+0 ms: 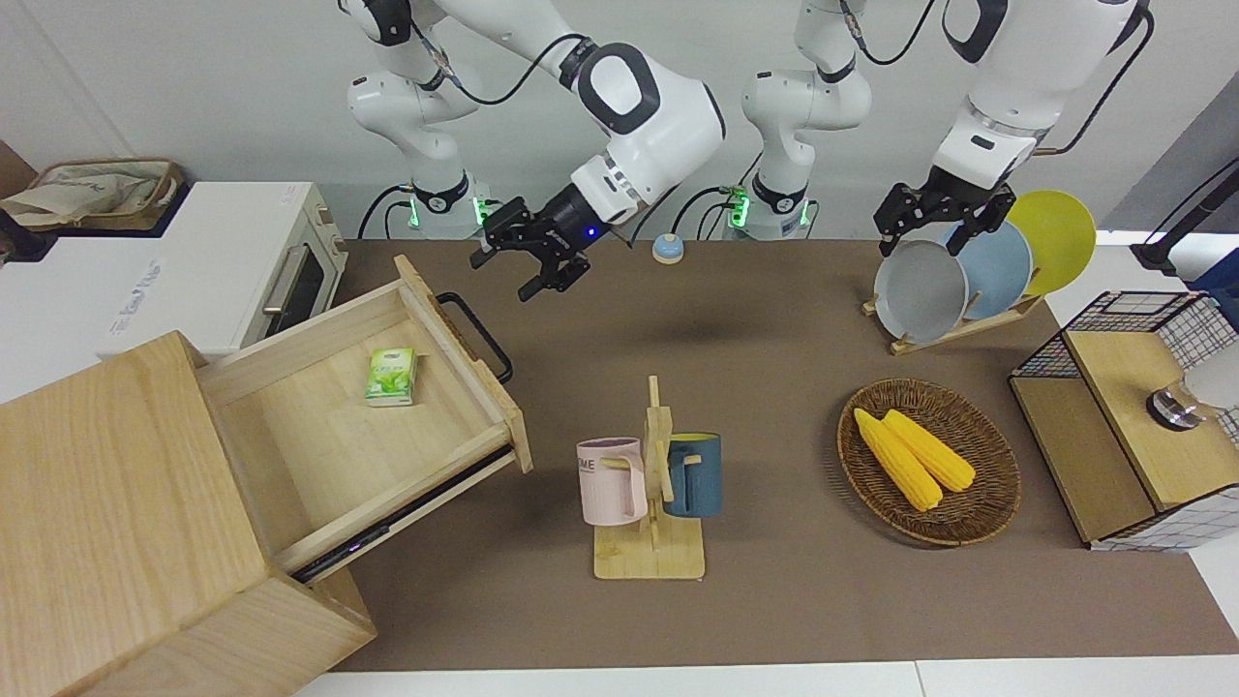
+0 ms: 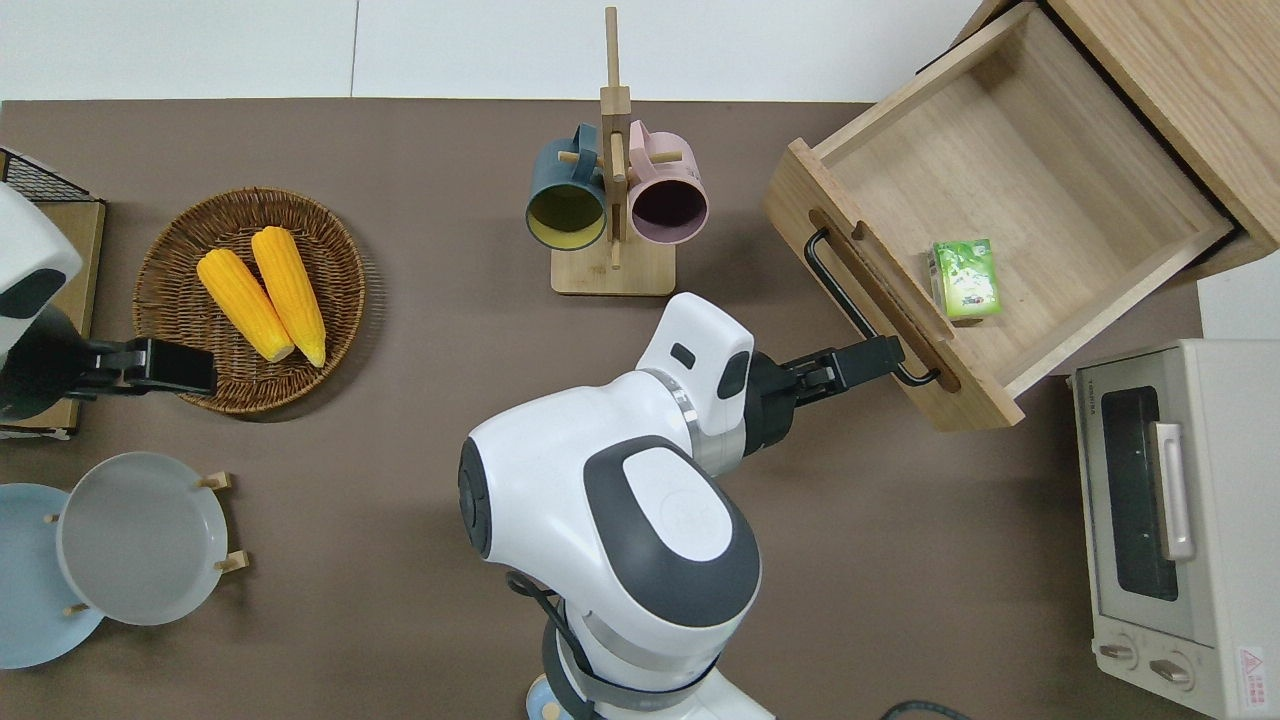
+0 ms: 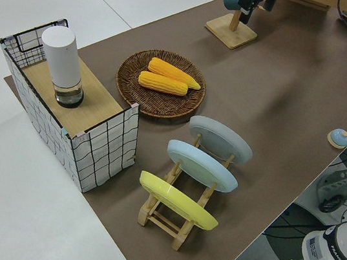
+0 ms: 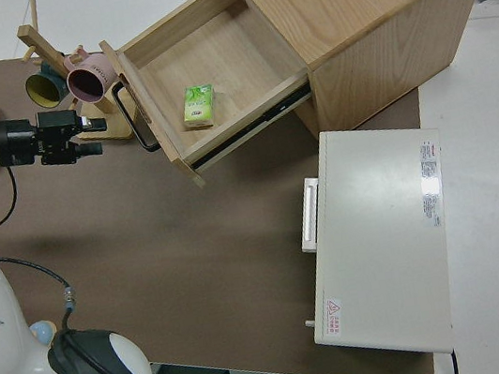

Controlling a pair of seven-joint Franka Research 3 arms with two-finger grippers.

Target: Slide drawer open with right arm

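Note:
The drawer [image 1: 319, 436] stands pulled far out of the big pale wooden box [image 1: 106, 503], at the right arm's end of the table. Its black loop handle [image 1: 479, 334] is free. A small green pack [image 1: 391, 376] lies inside the drawer. My right gripper [image 1: 503, 276] is open and empty, raised off the table. In the overhead view the right gripper [image 2: 893, 352] is over the table, its fingertips overlapping the handle in the picture, near the end that is nearer to the robots. The left gripper [image 1: 929, 232] is parked.
A white toaster oven [image 1: 242, 261] stands beside the drawer, nearer to the robots. A mug rack [image 1: 650, 484] stands mid-table, with a basket of corn [image 1: 929, 463], a plate rack [image 1: 953, 271] and a wire-mesh rack [image 1: 1133, 407] toward the left arm's end. A small blue bell [image 1: 665, 249] sits near the arm bases.

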